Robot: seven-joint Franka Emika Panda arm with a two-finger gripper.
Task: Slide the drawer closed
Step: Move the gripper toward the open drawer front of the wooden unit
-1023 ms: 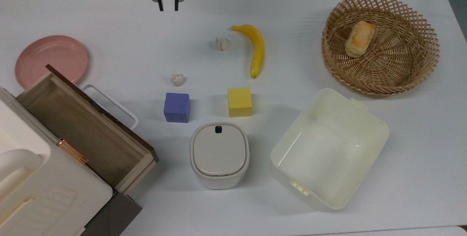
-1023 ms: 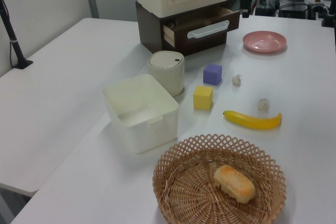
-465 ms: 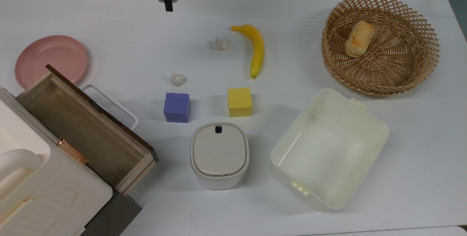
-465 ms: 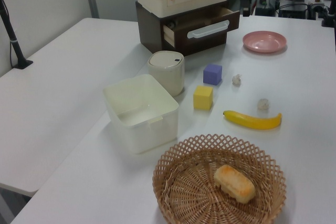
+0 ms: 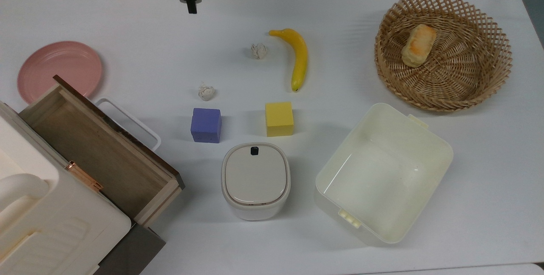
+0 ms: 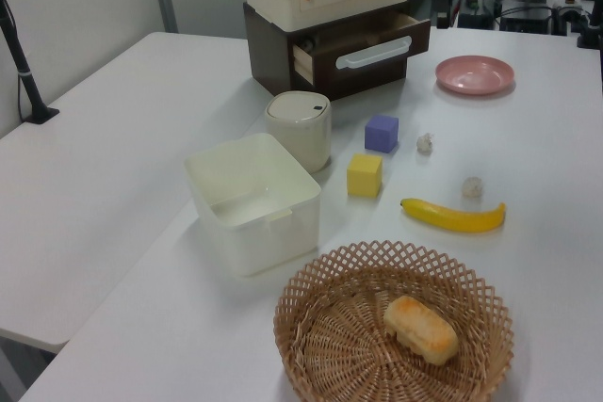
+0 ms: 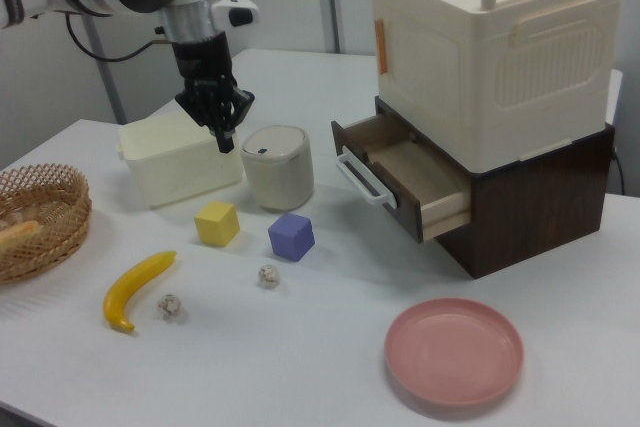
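The drawer (image 5: pixel 100 151) is a light-wood box with a dark brown front and a white loop handle (image 5: pixel 129 121). It stands pulled out of the cabinet (image 5: pixel 51 219) at the top view's lower left, and nothing lies inside it. In the right view the drawer (image 7: pixel 405 175) juts toward the table's middle, with its handle (image 7: pixel 357 179) facing the lidded bin. My gripper (image 5: pixel 191 9) hangs at the table's far edge, shut with nothing held, well away from the drawer. In the right view the gripper (image 7: pixel 226 139) points down above the cream tub (image 7: pixel 180 159).
A pink plate (image 5: pixel 59 70) lies beside the drawer's far end. A purple cube (image 5: pixel 206 125), a yellow cube (image 5: pixel 279 118), two paper balls (image 5: pixel 206 92), a banana (image 5: pixel 298 57) and a lidded bin (image 5: pixel 256 180) occupy the middle. A basket (image 5: pixel 488 83) holding bread stands at the top view's right.
The gripper's fingers, apart a second ago, have come together. The gripper has drifted slightly toward the top view's left. The drawer has not moved.
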